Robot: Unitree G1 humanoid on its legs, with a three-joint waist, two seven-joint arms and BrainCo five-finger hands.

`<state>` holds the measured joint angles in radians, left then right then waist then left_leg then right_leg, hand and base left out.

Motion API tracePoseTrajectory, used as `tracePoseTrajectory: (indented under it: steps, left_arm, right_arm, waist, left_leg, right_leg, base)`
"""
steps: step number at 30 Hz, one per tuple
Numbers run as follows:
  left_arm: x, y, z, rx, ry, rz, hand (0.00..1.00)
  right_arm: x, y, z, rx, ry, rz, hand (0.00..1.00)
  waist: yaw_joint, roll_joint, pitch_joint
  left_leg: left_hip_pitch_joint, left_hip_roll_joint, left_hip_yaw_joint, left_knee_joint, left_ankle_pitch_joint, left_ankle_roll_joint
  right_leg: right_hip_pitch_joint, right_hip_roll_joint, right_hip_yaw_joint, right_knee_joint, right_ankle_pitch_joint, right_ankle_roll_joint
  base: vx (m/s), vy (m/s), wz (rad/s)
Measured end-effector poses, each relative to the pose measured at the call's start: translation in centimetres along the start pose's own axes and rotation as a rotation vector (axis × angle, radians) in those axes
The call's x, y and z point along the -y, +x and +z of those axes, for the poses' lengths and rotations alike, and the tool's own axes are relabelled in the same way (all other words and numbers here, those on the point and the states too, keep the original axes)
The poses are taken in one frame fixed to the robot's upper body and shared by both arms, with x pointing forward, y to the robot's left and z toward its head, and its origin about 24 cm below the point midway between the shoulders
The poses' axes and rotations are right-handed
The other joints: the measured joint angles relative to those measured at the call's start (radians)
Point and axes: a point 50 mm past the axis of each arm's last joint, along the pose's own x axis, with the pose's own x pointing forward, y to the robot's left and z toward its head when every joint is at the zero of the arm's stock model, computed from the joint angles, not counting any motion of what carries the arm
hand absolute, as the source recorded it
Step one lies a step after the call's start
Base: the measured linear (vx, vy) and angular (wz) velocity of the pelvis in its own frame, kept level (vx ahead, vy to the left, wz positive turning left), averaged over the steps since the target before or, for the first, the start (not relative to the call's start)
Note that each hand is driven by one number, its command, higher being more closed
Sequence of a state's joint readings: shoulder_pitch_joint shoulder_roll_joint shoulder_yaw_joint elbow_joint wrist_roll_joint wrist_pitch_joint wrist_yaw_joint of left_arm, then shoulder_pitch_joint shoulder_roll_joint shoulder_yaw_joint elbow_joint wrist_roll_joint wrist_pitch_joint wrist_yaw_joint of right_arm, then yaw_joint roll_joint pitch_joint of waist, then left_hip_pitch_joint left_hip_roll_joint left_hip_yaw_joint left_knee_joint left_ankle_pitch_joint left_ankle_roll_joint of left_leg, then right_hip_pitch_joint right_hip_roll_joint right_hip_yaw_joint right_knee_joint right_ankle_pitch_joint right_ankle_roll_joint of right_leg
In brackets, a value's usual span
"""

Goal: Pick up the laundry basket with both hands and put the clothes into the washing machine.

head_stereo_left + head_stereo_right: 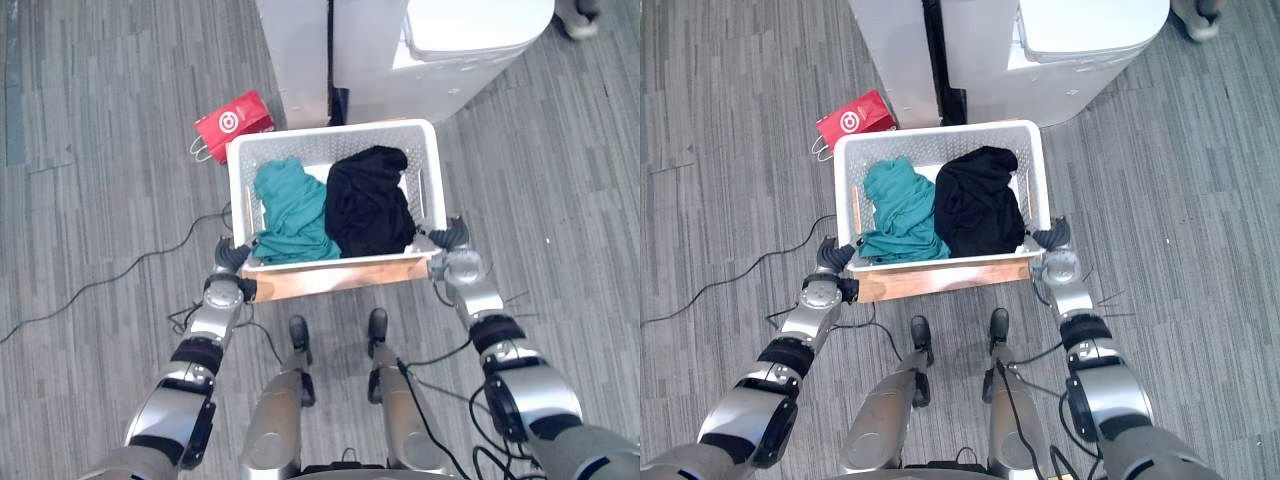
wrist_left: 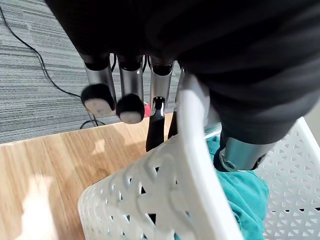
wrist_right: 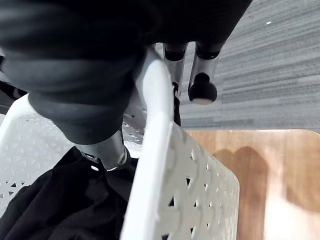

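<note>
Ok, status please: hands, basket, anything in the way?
Left hand and right hand clamped on basket rim. Basket over wooden board, clothes inside. Washing machine ahead, red bag beside basket.

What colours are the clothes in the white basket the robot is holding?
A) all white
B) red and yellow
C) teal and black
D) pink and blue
C: a teal garment and a black garment lie side by side in the laundry basket.
</note>
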<state>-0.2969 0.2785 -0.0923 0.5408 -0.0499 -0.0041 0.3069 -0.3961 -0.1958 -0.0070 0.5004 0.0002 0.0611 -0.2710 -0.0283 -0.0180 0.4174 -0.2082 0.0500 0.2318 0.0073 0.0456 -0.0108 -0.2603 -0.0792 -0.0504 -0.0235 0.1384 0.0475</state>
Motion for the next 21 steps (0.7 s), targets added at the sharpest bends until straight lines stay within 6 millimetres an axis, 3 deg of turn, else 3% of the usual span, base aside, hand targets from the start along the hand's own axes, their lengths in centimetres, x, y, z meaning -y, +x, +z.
tracePoseTrajectory:
  steps: [4, 9, 13, 19, 20, 21]
  left_arm:
    - [1.0, -4.3, -2.1, -0.01, -0.032, -0.038, 1.0]
    - [1.3, -7.4, -2.4, 0.005, -0.057, -0.091, 1.0]
    - [0.9, -8.5, -1.9, 0.035, -0.079, -0.102, 1.0]
    - [0.4, -9.3, -1.7, 0.046, -0.083, -0.098, 1.0]
    - [0.3, -9.3, -1.7, 0.043, -0.08, -0.098, 1.0]
    - [0.4, -9.3, -1.7, 0.037, -0.078, -0.098, 1.0]
  right_arm:
    - [1.9, -3.7, -1.4, 0.032, 0.054, -0.065, 1.0]
    - [4.2, -7.7, -2.7, 0.042, 0.073, -0.127, 1.0]
    - [4.5, -9.4, -2.4, 0.084, 0.096, -0.126, 1.0]
    - [4.3, -10.4, -2.4, 0.085, 0.096, -0.113, 1.0]
    - [4.3, -10.5, -2.5, 0.08, 0.097, -0.114, 1.0]
    - [4.2, -10.3, -2.5, 0.081, 0.099, -0.111, 1.0]
  waist:
    - [-0.014, -0.013, -0.021]
    - [-0.025, -0.021, -0.13]
    - [-0.041, -0.023, -0.186]
    - [-0.048, -0.031, -0.215]
    - [-0.052, -0.035, -0.219]
    - [-0.062, -0.023, -0.226]
  left_leg:
    - [0.074, 0.003, 0.023, 0.002, -0.036, -0.004]
    - [0.133, 0.006, 0.058, 0.001, -0.07, -0.009]
    - [0.182, 0.004, 0.106, 0.003, -0.091, -0.006]
    - [0.237, 0.037, 0.348, 0.124, -0.204, -0.01]
    - [0.248, 0.058, 0.425, 0.145, -0.223, -0.008]
    - [0.253, 0.082, 0.491, 0.15, -0.229, -0.004]
  right_leg:
    - [0.069, 0.006, 0.024, -0.015, -0.019, 0.009]
    - [0.109, 0.012, 0.055, -0.015, -0.04, 0.014]
    - [0.13, 0.016, 0.108, -0.01, -0.045, 0.018]
    - [0.081, 0.059, 0.309, 0.034, -0.031, 0.036]
    - [0.077, 0.057, 0.249, 0.007, -0.032, -0.005]
    - [0.054, 0.022, 0.042, 0.027, -0.078, -0.091]
  base:
    - [0.09, 0.01, -0.2]
    - [0.09, 0.008, -0.22]
    - [0.04, 0.021, -0.42]
    - [-0.03, 0.035, -1.21]
    - [-0.06, 0.01, -1.61]
    - [-0.05, 0.012, -1.69]
